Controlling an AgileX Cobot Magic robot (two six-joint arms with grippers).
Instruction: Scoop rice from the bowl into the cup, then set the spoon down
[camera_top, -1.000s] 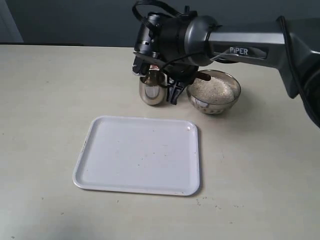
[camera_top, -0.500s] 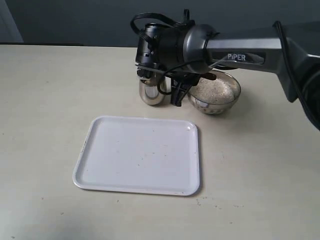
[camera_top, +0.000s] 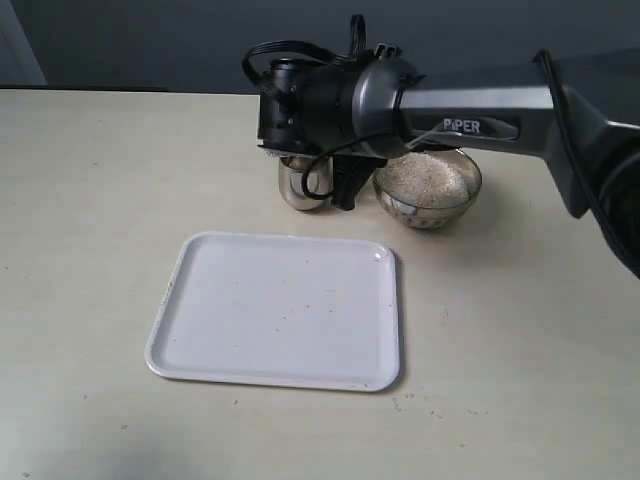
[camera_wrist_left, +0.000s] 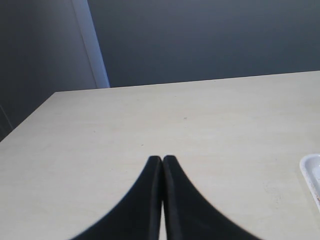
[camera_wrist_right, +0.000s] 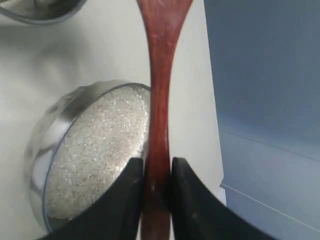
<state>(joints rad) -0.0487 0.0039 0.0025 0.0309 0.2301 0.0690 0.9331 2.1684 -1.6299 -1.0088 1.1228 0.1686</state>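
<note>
My right gripper (camera_wrist_right: 157, 167) is shut on the slim handle of the dark reddish-brown wooden spoon (camera_wrist_right: 159, 100). The spoon's oval end runs out of the right wrist view. Beside the handle stands the steel bowl (camera_wrist_right: 42, 155), full of white rice (camera_wrist_right: 100, 145). A piece of the cup's rim (camera_wrist_right: 35, 15) shows further out. In the exterior view the right gripper (camera_top: 345, 188) hangs between the cup (camera_top: 293, 192) and the bowl (camera_top: 440, 212), and the wrist hides the spoon. The left gripper (camera_wrist_left: 162, 159) is shut with nothing in it, over bare table.
A white rectangular tray (camera_top: 280, 310) lies in front of the cup and bowl, and its corner (camera_wrist_left: 312, 175) shows in the left wrist view. The right arm (camera_top: 480, 105) stretches in from the right above the bowl. A few loose grains (camera_top: 410, 400) lie near the tray's front right corner.
The right wrist has turned slightly between the cup and the bowl. The spoon handle seen above the bowl's rim a second ago is now hidden behind the wrist.
</note>
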